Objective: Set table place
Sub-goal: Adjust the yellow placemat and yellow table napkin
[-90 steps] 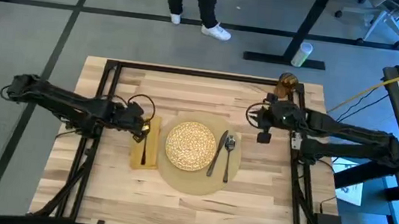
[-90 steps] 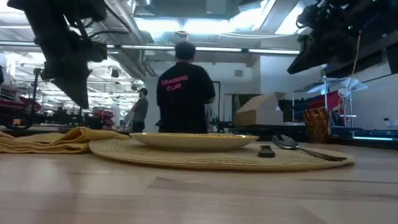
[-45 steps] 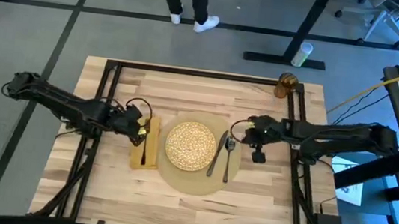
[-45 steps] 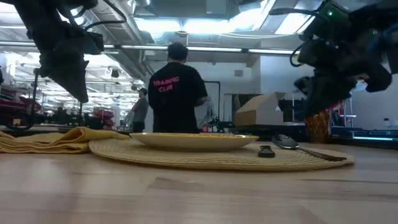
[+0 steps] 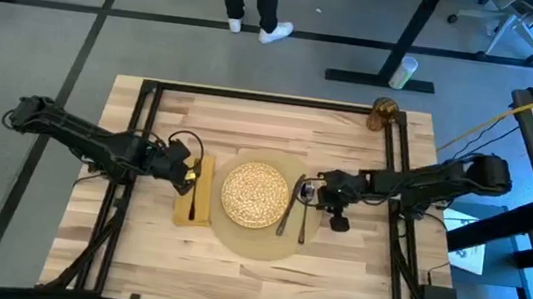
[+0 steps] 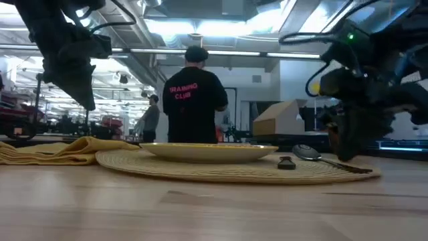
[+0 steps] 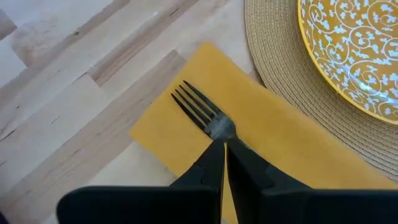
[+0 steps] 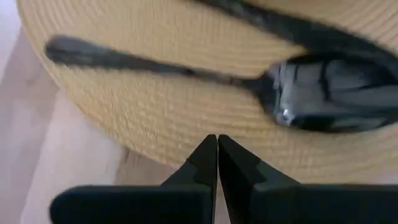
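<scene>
From above, found the table [image 5: 269,130] set with the round placemat [image 5: 254,241] at its middle, the speckled plate [image 5: 255,195] on it, knife [image 5: 290,205] and spoon [image 5: 306,210] side by side on the mat's right part, and the yellow napkin [image 5: 193,194] just beside the mat's left edge with the fork [image 5: 195,190] along it. Left gripper [image 5: 186,173] held over the napkin's far end; right gripper [image 5: 319,192] held just right of the spoon bowl, at the mat's rim. Amber glass [image 5: 383,114] stood well apart at the far right corner, with a person's legs [image 5: 259,3] beyond the far edge. At table height, saw only the left gripper clear of the surface: left gripper [image 6: 85,100] above the crumpled napkin [image 6: 63,150], right gripper [image 6: 348,144] beside the spoon [image 6: 309,153], plate [image 6: 208,152] between, a person [image 6: 195,97] in the room behind. Past the left wrist, fingers [image 7: 214,163] pressed together with nothing between them, tips right over the fork's neck [image 7: 219,127], tines [image 7: 194,104] pointing onward across the napkin [image 7: 273,137]. Past the right wrist, fingers [image 8: 208,158] likewise closed and empty, tips at the placemat's edge [image 8: 155,118]; spoon [image 8: 273,90] lay crosswise just ahead of the tips, not touched.
</scene>
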Available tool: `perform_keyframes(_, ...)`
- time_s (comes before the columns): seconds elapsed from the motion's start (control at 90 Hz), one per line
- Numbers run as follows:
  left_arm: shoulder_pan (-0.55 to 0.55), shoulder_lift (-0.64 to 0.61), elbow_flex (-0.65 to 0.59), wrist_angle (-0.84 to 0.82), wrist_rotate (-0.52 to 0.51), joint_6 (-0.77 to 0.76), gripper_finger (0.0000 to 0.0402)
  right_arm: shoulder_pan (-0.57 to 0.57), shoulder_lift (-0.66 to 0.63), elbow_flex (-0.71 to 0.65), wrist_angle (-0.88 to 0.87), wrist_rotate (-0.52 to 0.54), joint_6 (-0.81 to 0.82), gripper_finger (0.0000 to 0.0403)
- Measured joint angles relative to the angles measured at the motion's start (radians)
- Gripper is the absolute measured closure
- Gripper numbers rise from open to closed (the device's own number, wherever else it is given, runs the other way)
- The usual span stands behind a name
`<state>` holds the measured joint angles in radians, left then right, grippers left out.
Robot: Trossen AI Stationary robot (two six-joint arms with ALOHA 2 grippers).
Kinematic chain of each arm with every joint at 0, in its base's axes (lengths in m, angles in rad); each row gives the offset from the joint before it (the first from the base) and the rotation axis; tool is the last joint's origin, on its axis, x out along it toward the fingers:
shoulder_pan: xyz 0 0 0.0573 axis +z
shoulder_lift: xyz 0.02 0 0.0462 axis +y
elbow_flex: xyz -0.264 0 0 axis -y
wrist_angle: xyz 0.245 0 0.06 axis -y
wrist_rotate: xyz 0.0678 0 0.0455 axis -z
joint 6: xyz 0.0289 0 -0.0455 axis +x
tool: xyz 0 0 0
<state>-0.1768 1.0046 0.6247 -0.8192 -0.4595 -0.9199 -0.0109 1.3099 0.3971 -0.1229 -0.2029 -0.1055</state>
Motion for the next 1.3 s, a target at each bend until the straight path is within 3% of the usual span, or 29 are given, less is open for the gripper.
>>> perform_keyframes(1.3,0.000,0.000,0.000,0.000,0.001,0.001,0.0402,-0.003,-0.012,0.002,-0.149,0.004,-0.034,0.0403)
